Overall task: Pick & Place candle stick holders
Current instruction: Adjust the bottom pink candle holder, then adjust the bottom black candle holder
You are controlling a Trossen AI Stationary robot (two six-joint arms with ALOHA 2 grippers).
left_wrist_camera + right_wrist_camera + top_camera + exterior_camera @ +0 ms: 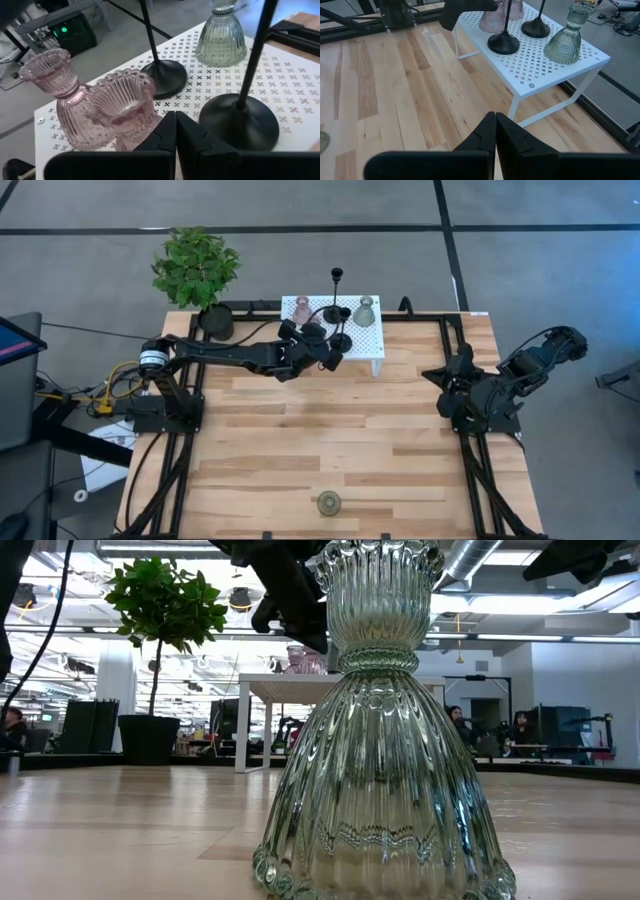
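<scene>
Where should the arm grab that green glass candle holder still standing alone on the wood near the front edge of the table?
Grip the olive-green glass candle holder at its narrow waist, between the flared cup and the wide ribbed bell. It stands upright and alone on the wooden table, so coming down from above with fingers closing either side of the waist looks safest; the bell likely spreads too wide.

shelf [372,340]: crowded, five holders | table [330,440] middle: open
</scene>
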